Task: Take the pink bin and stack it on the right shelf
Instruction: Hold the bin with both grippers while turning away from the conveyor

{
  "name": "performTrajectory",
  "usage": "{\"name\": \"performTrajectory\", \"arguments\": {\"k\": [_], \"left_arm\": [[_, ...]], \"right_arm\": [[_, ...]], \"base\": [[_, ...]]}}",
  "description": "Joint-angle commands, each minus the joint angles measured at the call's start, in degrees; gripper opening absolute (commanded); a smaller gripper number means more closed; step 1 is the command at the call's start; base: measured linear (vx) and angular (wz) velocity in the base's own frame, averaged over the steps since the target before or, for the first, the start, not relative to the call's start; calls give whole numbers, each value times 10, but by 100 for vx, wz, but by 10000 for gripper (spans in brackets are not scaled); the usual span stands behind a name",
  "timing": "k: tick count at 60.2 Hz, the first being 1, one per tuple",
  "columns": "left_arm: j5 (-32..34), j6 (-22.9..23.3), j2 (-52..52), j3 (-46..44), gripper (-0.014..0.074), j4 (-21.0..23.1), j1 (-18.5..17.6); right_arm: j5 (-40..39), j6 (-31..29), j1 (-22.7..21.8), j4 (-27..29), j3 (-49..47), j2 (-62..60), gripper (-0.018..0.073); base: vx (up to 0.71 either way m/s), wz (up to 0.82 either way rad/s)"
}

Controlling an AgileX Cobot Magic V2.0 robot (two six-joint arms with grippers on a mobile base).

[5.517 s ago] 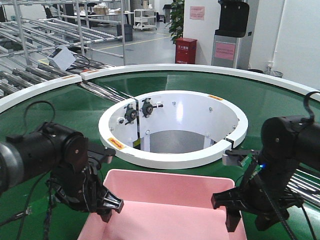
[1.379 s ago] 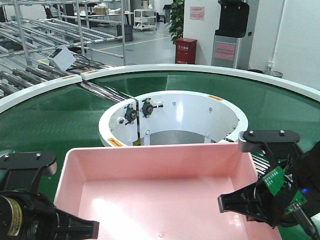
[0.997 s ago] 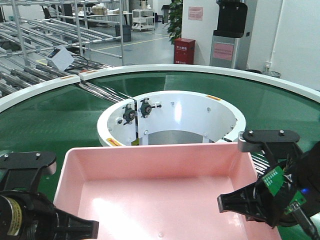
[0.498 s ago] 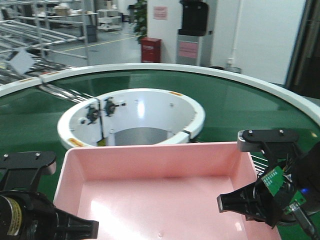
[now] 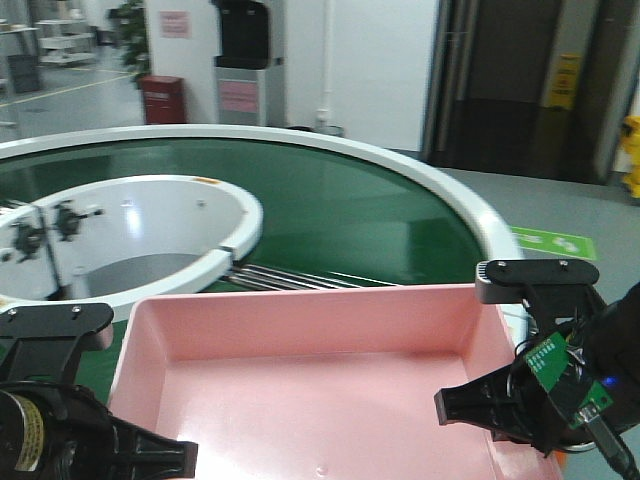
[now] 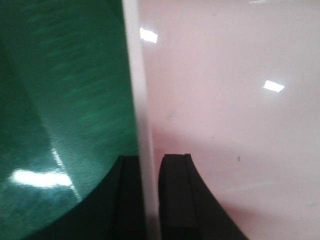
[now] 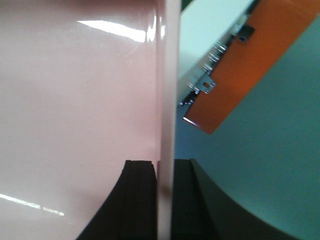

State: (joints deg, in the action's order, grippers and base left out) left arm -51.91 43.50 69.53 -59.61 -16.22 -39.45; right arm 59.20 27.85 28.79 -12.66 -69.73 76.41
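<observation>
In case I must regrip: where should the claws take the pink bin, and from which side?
Take the bin by its thin side walls: left claw on the left wall, right claw on the right, each straddling the rim, one finger inside, one outside. It looks too wide for one claw.

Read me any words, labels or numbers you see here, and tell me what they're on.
No text is legible.
The pink wall sign: too blurred.
The pink label on the grey machine: too blurred.
The green floor marking: white symbols, unreadable.
The yellow sign: too small.
</observation>
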Motion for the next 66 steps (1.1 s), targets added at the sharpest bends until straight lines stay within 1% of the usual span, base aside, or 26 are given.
{"name": "performTrajectory", "arguments": {"k": [1, 66], "left_arm": [[46, -2, -20, -17, 4, -8, -5], [46, -2, -20, -17, 4, -8, -5]], "right_arm": [[-28, -4, -1, -29, -17, -18, -9], [-26, -4, -1, -29, -17, -18, -9]], "base": [[-15, -59], [-14, -62]]}}
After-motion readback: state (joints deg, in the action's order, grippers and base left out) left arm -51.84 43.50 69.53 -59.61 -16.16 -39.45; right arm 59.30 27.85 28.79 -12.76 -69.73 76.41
